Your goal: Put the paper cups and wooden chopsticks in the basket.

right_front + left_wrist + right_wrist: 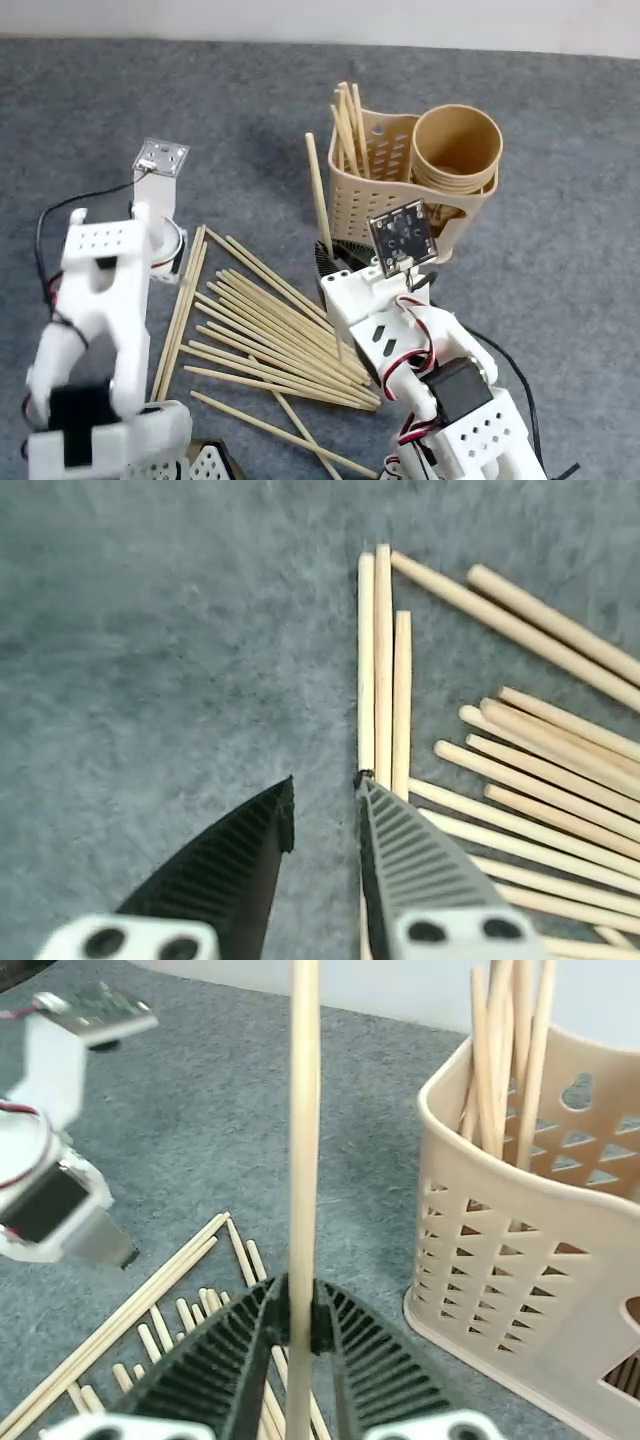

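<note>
High view: cups [458, 150] in the basket [365, 205], chopsticks [270, 330] litter the worktop [120, 90]. Left wrist view: left hand [325, 780] released, beside the chopsticks. Right wrist view: right hand [300, 1305] clenches an upright chopstick [303, 1110]; best lift it above the basket first.

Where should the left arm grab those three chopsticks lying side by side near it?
Probably around their middle, coming down from above. The three chopsticks lie flat on the gray mat, parallel and close together, so the open left end effector could straddle them and close across their width, once shifted sideways over them.
</note>
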Controlling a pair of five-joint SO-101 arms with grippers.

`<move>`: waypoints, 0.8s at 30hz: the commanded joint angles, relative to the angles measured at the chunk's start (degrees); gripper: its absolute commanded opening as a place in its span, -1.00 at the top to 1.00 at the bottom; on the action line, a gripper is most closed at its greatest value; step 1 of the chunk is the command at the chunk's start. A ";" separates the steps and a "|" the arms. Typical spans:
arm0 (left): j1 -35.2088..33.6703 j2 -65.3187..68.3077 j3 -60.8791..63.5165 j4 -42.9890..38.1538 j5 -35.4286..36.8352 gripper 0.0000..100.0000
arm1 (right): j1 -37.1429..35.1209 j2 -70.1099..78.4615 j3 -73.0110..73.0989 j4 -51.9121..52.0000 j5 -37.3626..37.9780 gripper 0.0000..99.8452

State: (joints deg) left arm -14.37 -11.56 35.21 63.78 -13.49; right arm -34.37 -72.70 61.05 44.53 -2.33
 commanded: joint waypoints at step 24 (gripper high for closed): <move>0.66 27.82 -21.14 6.68 -0.35 0.99 | 0.66 -1.10 -0.75 -1.71 -0.18 0.99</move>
State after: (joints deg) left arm -12.88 16.57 18.15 67.47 -13.49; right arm -34.37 -72.70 61.05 44.53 -2.33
